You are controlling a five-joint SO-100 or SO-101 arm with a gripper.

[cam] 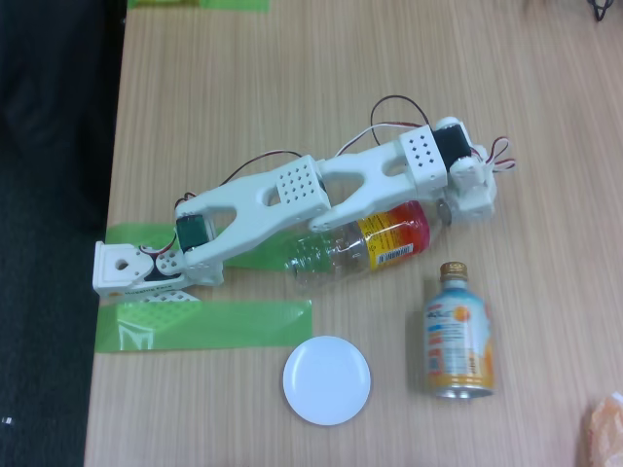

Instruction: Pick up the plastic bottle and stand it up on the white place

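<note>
The plastic bottle (375, 243), clear with a yellow-to-red label, lies on its side on the wooden table, partly under my white arm. Its neck end points right and is hidden beneath my gripper (458, 207). The gripper hangs right over that end, and its jaws are hidden by the wrist, so contact with the bottle cannot be made out. The white place (326, 379), a small round white disc, lies bare on the table in front of the bottle, toward the bottom of the fixed view.
A metal bottle-can (458, 336) with an orange and light-blue label and gold cap lies right of the disc. Green tape strips (224, 324) mark the table by the arm's base (127, 268). The table's left edge runs past the base. An orange object (604, 428) sits bottom right.
</note>
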